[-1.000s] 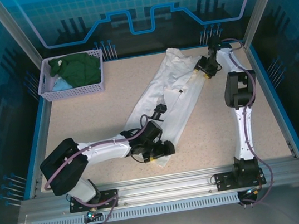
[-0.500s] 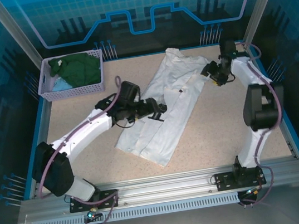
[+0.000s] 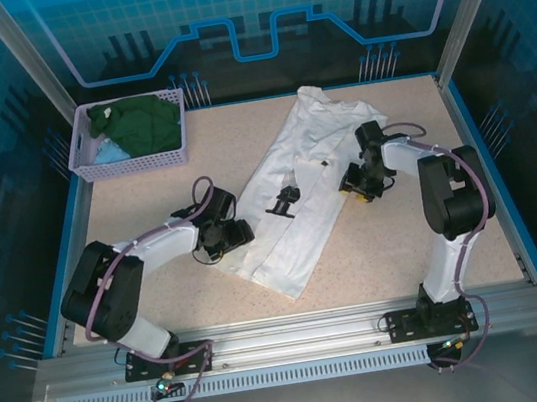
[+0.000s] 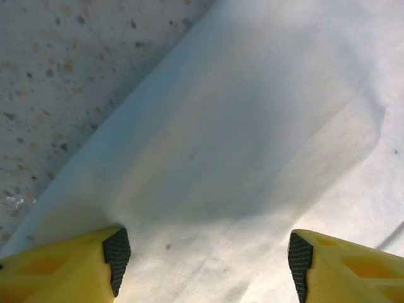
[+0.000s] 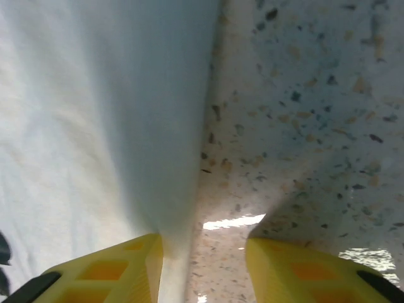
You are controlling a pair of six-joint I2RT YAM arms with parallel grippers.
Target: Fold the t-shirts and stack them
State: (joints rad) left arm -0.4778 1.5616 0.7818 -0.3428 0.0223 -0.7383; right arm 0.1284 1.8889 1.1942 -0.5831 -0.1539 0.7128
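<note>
- white t-shirt [image 3: 309,149] lies flat on the table [image 3: 148,204] as a long narrow strip on a diagonal, collar end far-right, other end near-centre.
- black print [image 3: 284,202] faces up on the white t-shirt at about mid-length.
- left gripper [image 3: 243,233] sits at the white t-shirt's left long edge, a bit nearer than the print and low over the cloth.
- Left wrist view: jaws stand apart, and both black pads [image 4: 117,252] are over white cloth with nothing pinched between them. The shirt's edge runs diagonally ahead, with bare table beyond it. Can't tell whether the tips touch the fabric.
- right gripper [image 3: 350,187] sits at the white t-shirt's right long edge, roughly level with the print.
- Right wrist view: jaws are apart and straddle the shirt's edge, with one yellow finger [image 5: 113,274] over cloth and the other over bare table. The edge runs up through the gap and isn't clamped.
- The two grippers are on opposite long sides of the white t-shirt, with the print between them.
- lavender mesh basket [image 3: 132,165] is well apart from the white t-shirt, off to its far-left.
- dark green t-shirt [image 3: 148,123] is bunched inside the basket and takes up most of it.
- light blue t-shirt [image 3: 108,154] is crumpled in the same basket, touching the green one on the side away from the white t-shirt.
</note>
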